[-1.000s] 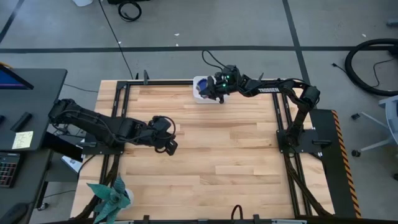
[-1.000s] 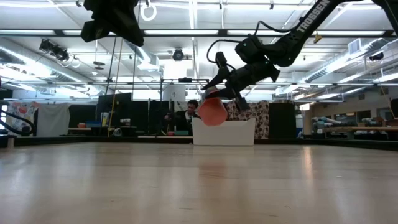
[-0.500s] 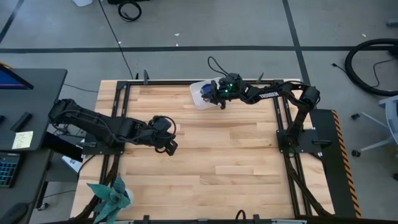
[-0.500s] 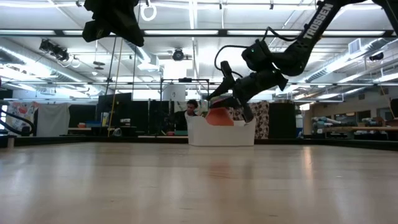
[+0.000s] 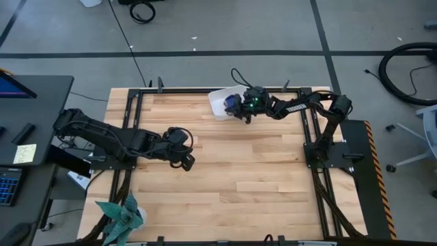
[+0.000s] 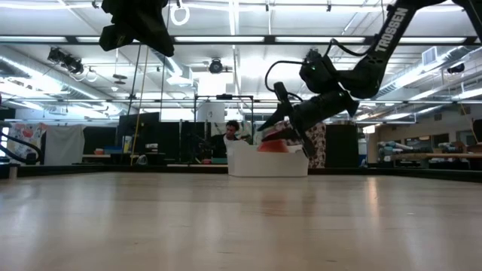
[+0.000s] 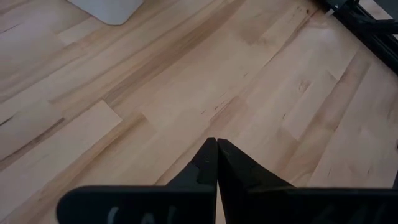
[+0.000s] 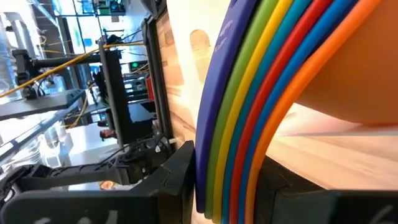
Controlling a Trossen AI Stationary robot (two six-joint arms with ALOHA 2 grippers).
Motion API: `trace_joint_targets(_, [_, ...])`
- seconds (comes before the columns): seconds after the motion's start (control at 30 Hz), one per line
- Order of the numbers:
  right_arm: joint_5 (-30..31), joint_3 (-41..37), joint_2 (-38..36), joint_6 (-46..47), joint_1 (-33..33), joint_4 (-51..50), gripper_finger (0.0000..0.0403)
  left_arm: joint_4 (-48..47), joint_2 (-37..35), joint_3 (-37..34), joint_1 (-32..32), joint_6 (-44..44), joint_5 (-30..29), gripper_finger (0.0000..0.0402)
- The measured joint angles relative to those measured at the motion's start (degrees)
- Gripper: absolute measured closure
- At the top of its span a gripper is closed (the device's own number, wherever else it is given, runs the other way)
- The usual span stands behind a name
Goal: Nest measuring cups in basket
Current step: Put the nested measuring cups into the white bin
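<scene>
Over the white basket [image 5: 220,102], right end effector [image 5: 240,105] clamping nested measuring cups [image 6: 273,146], left end effector [image 5: 183,158] clenched mid-table

Rainbow-striped cups [image 8: 249,106], seemingly white basket [image 5: 220,102]
</scene>
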Motion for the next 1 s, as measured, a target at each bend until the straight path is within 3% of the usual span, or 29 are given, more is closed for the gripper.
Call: trace_joint_targets(1.0, [-0.1, -1.6, 0.1, -4.5, -0.1, -1.0, 0.0285, 0.0, 0.0, 0.0, 0.0, -0.5, 1.4, 0.0395])
